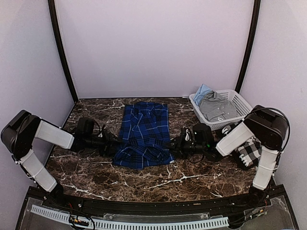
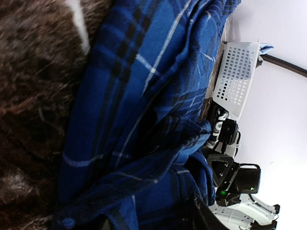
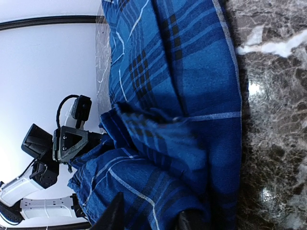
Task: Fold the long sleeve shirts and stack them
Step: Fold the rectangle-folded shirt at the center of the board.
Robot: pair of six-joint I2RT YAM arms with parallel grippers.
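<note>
A royal blue plaid shirt [image 1: 144, 134] lay lengthwise on the marble table [image 1: 144, 179], its near end doubled over. The left gripper [image 1: 114, 142] and right gripper [image 1: 174, 143] flanked that fold, with their jaws parted and clamping nothing. Folding looked half done. The next move probably called for regripping to make another fold. The black-and-white check shirt [image 1: 250, 152] waited folded at the right edge.

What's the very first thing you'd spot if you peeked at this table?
The bright blue plaid shirt, lying in the middle of the dark marble table, jumps out first. The left gripper and the right gripper reach in at its near end from either side. At the far right stands a white basket of grey and light blue clothes, and a black-and-white check shirt lies folded beneath the right arm.
</note>
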